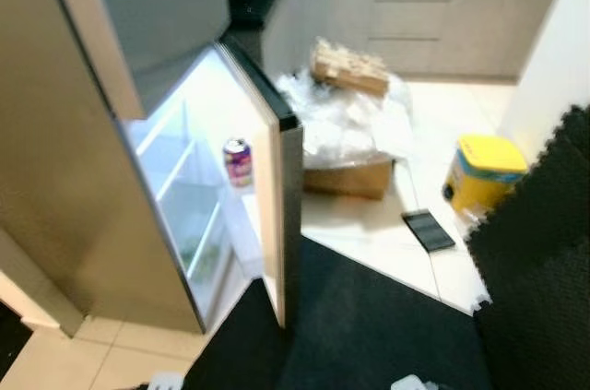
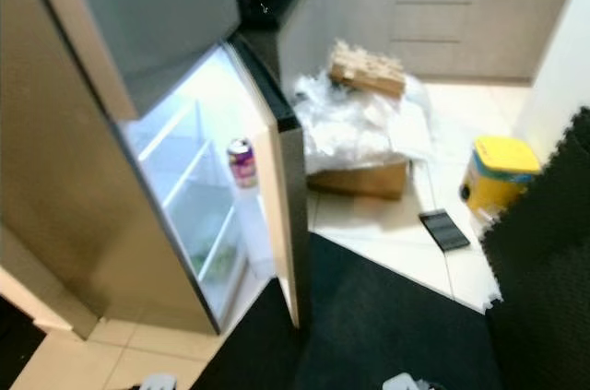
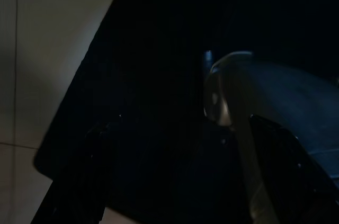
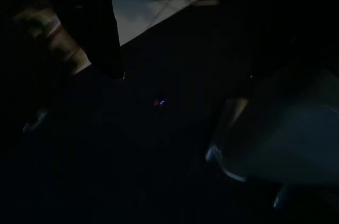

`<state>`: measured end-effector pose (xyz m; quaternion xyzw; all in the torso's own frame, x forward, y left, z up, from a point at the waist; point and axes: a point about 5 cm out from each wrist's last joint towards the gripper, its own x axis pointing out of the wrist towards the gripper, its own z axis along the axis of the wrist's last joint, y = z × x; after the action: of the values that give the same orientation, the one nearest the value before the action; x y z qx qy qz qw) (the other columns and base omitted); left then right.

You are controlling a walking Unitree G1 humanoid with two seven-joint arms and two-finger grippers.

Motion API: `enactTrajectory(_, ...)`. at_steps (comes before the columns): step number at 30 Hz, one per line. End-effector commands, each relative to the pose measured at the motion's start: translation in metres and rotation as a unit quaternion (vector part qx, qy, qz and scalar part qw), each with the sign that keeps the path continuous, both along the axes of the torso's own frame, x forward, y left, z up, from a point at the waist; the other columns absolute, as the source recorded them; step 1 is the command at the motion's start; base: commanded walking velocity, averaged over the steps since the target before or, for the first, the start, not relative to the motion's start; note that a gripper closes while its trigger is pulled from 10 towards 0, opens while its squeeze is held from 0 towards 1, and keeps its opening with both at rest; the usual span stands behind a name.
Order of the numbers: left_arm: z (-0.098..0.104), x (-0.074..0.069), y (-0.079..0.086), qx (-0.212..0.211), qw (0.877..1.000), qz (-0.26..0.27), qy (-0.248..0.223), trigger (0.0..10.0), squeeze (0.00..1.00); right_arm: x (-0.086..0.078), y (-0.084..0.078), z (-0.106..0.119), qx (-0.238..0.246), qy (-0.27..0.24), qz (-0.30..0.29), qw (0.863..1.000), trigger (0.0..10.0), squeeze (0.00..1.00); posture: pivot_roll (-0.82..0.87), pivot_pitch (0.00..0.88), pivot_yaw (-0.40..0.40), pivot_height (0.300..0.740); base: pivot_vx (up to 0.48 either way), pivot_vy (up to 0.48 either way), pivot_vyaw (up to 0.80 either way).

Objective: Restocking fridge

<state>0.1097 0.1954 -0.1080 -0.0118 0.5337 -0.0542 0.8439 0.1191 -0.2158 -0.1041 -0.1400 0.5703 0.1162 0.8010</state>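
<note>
A drink can (image 1: 237, 161), judged light, rigid, smooth and likely slippery, best gripped around its mid-body, is seen upright on the open fridge door's (image 1: 277, 215) shelf at left, while the state of both idle grippers' fingers cannot be told.

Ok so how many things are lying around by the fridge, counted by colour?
Purple: 1, the can on the open fridge door's shelf.
Yellow: 1, the tub on the floor.
Brown: 2, the cardboard box and the packet on top of the plastic.
Black: 1, the flat device on the floor.
Total: 5
</note>
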Motion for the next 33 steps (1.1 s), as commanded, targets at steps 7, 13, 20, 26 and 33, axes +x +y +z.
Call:
enactTrajectory(7, -0.0040, -0.0102, -0.0069, -0.008, 1.000, -0.013, 0.024, 10.0, 0.00, -0.0052, 0.0083, -0.0027, 0.019, 0.007, 0.002, 1.000, 10.0, 0.00, -0.04, 0.000, -0.002, 0.740, 0.000, 0.000, 0.78)
enactTrajectory(13, -0.0042, -0.0113, -0.0073, -0.009, 1.000, -0.013, 0.026, 10.0, 0.00, -0.0049, 0.0089, -0.0026, 0.026, 0.006, 0.001, 1.000, 10.0, 0.00, -0.04, 0.000, -0.002, 0.740, 0.000, 0.000, 0.78)
enactTrajectory(20, -0.0043, -0.0116, -0.0070, -0.009, 1.000, -0.013, 0.026, 10.0, 0.00, -0.0048, 0.0099, -0.0025, 0.032, 0.006, 0.002, 0.999, 10.0, 0.00, -0.04, 0.000, -0.003, 0.740, 0.000, 0.000, 0.78)
enactTrajectory(26, -0.0043, -0.0116, -0.0066, -0.008, 1.000, -0.013, 0.027, 10.0, 0.00, -0.0062, 0.0108, -0.0029, 0.038, 0.007, 0.002, 0.999, 10.0, 0.00, -0.04, 0.000, -0.001, 0.740, 0.000, 0.000, 0.78)
enactTrajectory(33, -0.0042, -0.0113, -0.0058, -0.006, 0.999, -0.017, 0.028, 10.0, 0.00, -0.0072, 0.0114, -0.0032, 0.041, 0.008, 0.003, 0.999, 10.0, 0.00, -0.04, 0.000, -0.001, 0.740, 0.000, 0.000, 0.78)
